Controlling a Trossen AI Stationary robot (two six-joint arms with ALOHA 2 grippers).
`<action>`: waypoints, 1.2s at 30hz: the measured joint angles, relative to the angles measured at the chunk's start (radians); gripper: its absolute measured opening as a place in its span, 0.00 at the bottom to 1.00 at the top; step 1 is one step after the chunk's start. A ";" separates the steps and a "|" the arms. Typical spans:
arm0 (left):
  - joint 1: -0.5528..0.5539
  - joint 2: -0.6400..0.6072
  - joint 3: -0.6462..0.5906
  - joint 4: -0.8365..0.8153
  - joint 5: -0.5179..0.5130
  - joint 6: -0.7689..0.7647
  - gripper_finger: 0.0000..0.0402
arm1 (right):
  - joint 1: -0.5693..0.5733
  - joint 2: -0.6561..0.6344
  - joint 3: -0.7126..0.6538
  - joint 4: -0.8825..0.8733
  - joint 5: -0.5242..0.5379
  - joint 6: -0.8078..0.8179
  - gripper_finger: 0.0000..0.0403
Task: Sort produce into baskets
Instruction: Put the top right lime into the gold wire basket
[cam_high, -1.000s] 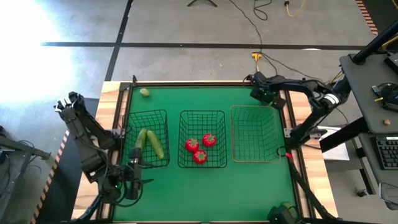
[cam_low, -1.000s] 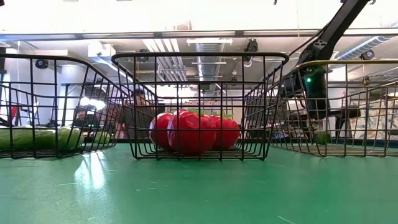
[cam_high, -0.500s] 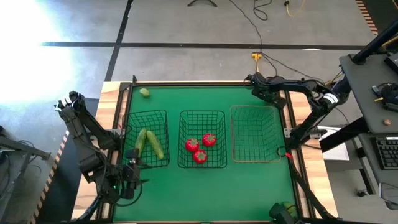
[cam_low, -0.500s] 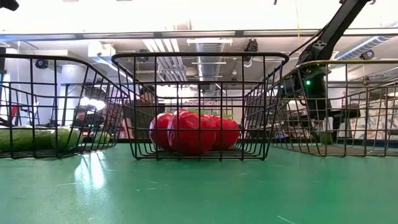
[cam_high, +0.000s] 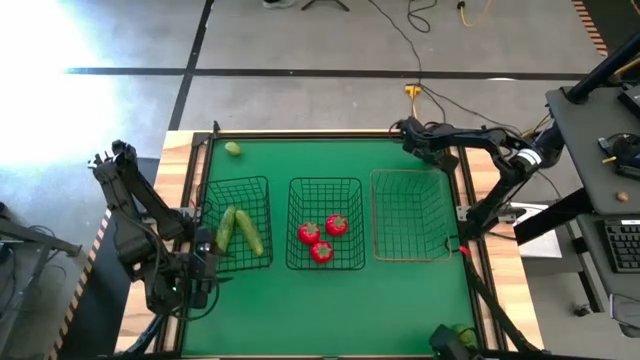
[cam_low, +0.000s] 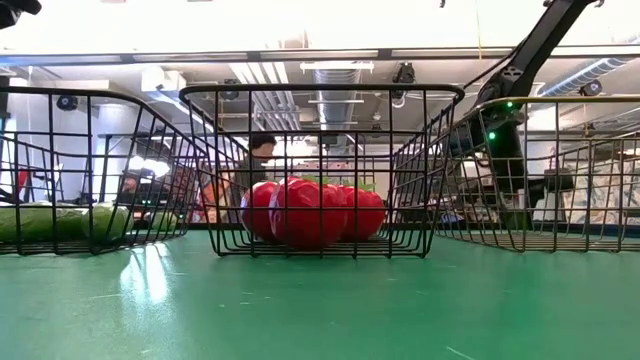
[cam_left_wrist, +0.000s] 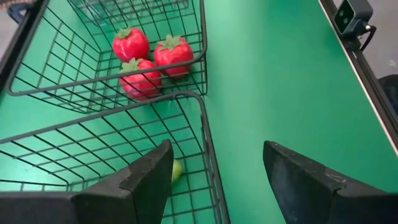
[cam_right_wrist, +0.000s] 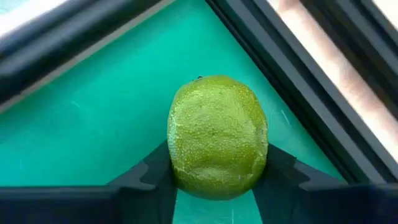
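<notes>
**Lime held at the far corner, tan basket empty**

The left tool (cam_high: 203, 283), fingers apart and holding nothing, sits at the worktop's (cam_high: 400, 290) near-left edge beside the black basket (cam_high: 237, 222) with two cucumbers (cam_high: 238, 229). One lime (cam_high: 232, 149) lies loose at the far-left corner. Three tomatoes (cam_high: 322, 238) fill the middle basket (cam_high: 325, 223). The right tool (cam_high: 412, 141) is clamped on a lime (cam_right_wrist: 217, 136) by the far-right corner, beyond the tan basket (cam_high: 411, 214). The round fruit could slip from the fingers, or hit the rim and roll away.

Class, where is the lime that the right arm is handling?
The lime sits between the right end effector fingers at the table's far right corner, beyond the tan basket.
</notes>
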 joint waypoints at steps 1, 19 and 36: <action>0.000 -0.002 0.000 -0.001 -0.007 0.007 0.58 | 0.002 -0.010 0.000 0.002 0.005 -0.006 0.36; 0.001 -0.020 -0.001 -0.015 -0.200 0.074 0.58 | 0.398 -0.415 0.201 -0.063 0.148 -0.390 0.34; 0.000 -0.018 0.009 0.052 -0.280 -0.084 0.58 | 1.002 -0.334 0.367 -0.741 -0.251 -0.069 0.34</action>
